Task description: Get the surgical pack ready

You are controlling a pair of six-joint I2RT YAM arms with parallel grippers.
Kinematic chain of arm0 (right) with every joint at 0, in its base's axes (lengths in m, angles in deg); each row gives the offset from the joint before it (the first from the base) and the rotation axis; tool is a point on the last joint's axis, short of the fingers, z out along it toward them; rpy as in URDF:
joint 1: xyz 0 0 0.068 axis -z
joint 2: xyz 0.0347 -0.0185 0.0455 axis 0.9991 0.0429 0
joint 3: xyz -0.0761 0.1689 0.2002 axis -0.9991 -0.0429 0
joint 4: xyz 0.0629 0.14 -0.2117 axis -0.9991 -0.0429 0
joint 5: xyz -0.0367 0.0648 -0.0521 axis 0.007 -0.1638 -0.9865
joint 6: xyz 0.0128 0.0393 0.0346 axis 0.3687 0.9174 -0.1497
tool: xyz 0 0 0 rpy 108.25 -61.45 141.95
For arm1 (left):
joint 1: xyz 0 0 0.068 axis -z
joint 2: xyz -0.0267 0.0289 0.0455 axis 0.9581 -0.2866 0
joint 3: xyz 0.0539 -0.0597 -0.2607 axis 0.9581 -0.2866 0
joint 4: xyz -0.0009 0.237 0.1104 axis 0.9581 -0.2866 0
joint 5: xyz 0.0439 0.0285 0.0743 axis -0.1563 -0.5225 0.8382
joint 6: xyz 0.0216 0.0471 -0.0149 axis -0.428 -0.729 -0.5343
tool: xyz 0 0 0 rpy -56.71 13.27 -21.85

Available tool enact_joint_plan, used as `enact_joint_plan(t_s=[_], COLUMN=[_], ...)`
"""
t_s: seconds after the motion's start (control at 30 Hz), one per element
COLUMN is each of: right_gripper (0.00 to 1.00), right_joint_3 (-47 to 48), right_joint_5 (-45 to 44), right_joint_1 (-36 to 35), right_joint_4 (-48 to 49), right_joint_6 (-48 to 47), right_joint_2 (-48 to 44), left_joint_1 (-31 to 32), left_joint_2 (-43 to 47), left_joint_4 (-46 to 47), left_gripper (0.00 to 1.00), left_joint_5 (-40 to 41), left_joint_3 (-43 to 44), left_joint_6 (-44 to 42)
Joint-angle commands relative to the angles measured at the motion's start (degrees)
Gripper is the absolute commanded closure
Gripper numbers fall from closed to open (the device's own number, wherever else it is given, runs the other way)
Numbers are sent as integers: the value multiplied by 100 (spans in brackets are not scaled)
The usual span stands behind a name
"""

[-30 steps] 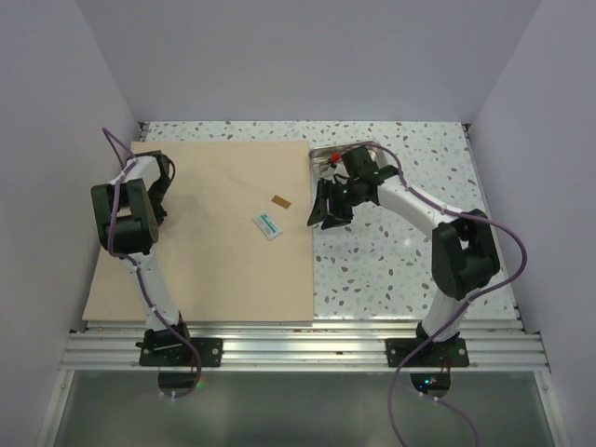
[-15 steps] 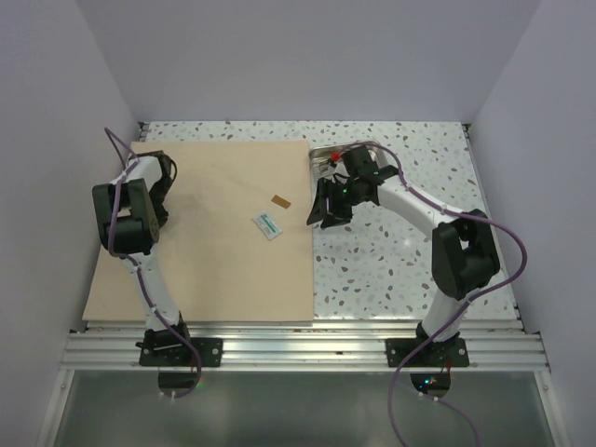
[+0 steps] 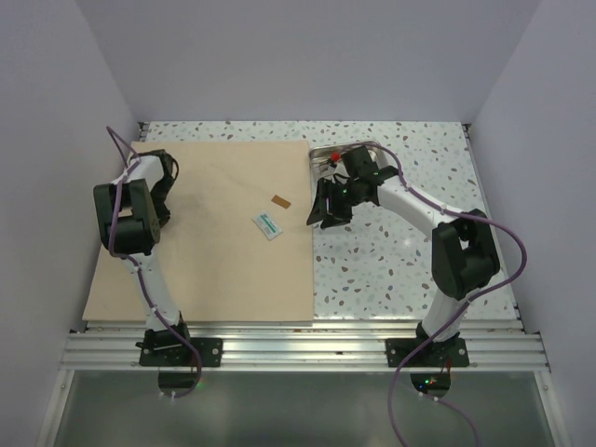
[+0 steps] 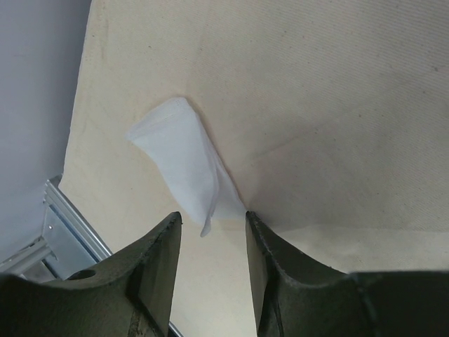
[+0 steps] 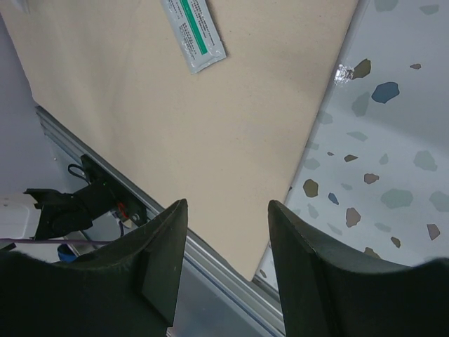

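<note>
Pale lilac walls (image 3: 307,56) close in a speckled white table (image 3: 400,270). The big tan sheet (image 3: 205,270) lies flat under the left gripper (image 4: 212,219) and reaches beneath the right gripper (image 5: 228,203), whose fingers hang apart over its edge, holding nothing. The steel tray (image 3: 321,152) sits on the table just behind the right gripper, partly hidden by the right arm (image 3: 419,207). A green-striped packet (image 5: 193,31) lies ahead of those fingers. The left fingers stand apart too, a small white folded piece (image 4: 184,158) loose just beyond them.
</note>
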Motion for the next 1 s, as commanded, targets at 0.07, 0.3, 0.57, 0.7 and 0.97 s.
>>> enact_joint_plan(t_s=[0.07,0.3,0.57,0.7,0.97], right_gripper=[47,46,47,46,47], right_joint_3=[-44,-35,-44,-18,-17], right_joint_5=[107,133,133,133,133], right_joint_1=[11,11,11,11,20], right_joint_4=[115,142,124,115,124], right_joint_6=[46,63,55,55,46], right_joint_2=[-97,-70,-61,-70,-53], left_joint_1=[72,99,107,99,90], left_joint_2=[310,187,55,2,-130], left_joint_4=[185,132,124,115,115], left_gripper=[54,52,51,54,57], left_joint_5=[-32,117,196,284,258], left_joint_3=[148,148,16,16,-28], left_joint_6=[0,-52,-8,-43,-123])
